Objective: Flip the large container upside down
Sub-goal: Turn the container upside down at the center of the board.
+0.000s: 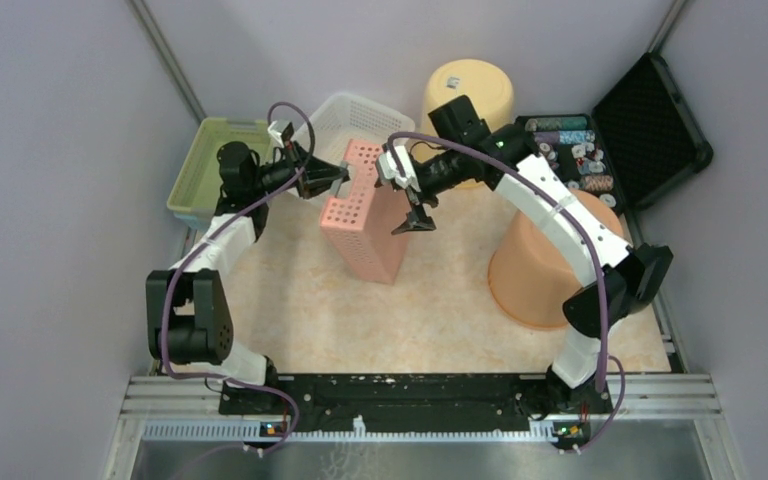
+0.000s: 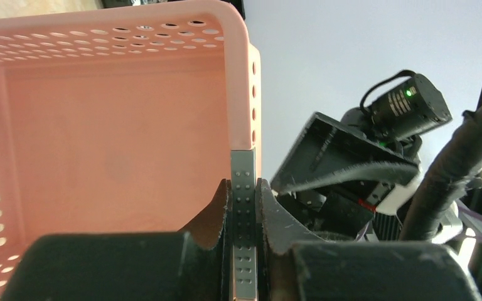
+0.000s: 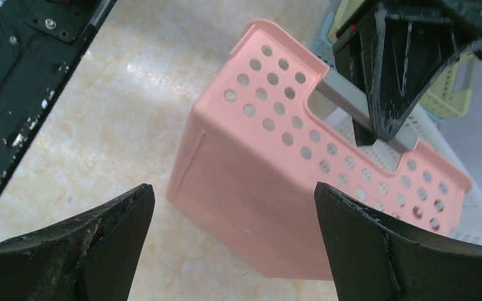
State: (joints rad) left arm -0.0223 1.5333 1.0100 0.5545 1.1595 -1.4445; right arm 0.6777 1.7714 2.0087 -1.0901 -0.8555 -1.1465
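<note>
The beige table [image 1: 430,320] carries a pink container [image 1: 365,225], orange bucket [image 1: 530,275] and yellow bucket [image 1: 475,85].

top external: high overhead, looking down, far. both wrist views: close on pink basket [image 3: 251,188], shared by all three.

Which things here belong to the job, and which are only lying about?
Job: pink basket; left gripper, shut on it; right gripper, open beside it.
Lying about: green basket; white basket; yellow bucket; orange bucket; black case.

Matt pink plastic container [image 3: 245,188] w/ punched holes, dimpled grey metal handle [image 2: 244,207], glossy marbled tabletop [image 3: 119,94]
</note>
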